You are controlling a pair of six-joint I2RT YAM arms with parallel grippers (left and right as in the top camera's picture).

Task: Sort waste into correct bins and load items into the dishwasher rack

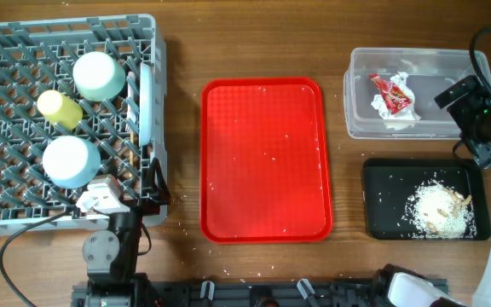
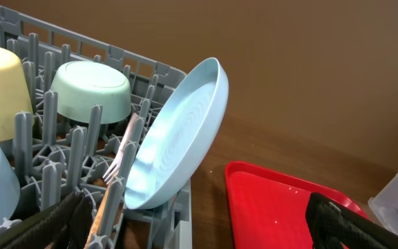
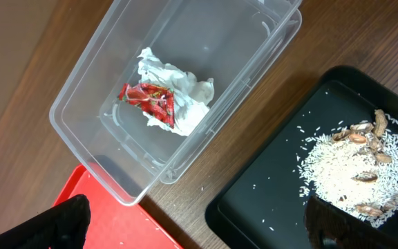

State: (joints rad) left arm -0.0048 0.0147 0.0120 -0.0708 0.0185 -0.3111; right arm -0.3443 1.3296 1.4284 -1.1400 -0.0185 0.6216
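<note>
Hard to read: from overhead the left hand (image 2: pixel 195 209) is buried under its own wrist housing at the rack (image 1: pixel 7 196) corner nearest the red tray (image 1: pixel 264 159). The right arm's dark wrist covers the clear tub (image 1: pixel 356 94) end farthest from the red tray, and its white link is cut by the frame edge. Fork (image 2: pixel 118 164) shows only tines and a short neck between pegs, with the rest behind the plate (image 2: pixel 178 145). Stick (image 2: pixel 102 218) runs off the bottom of the left wrist view. Yellow cup (image 1: pixel 60 108) and pale blue bowl (image 1: pixel 71 161) are cropped in that view but whole from overhead. Surface: brown wood-grain table (image 1: pixel 254 43), with loose grains on it and on the red tray. The room beyond the table is out of frame. Count, left of the red tray: 1 rack holding 2 upturned bowls (pale blue, and pale green bowl (image 1: pixel 99 75)), 1 cup, 1 plate standing on edge along the side facing the red tray, 1 fork, 1 stick. Right of the red tray: 2 bins. The clear tub, toward the far side, holds 1 napkin (image 3: pixel 185 97) with 1 red wrapper (image 3: pixel 150 100) lying on it. The black tray (image 1: pixel 386 192), toward the near side, holds 1 heap of rice (image 1: pixel 440 211) with several brown bits (image 3: pixel 361 135) mixed in. Left hand: fingers spread wide, nothing between them, just beside the plate. Right hand (image 3: pixel 195 206): fingers spread wide, released, above the clear tub.
</note>
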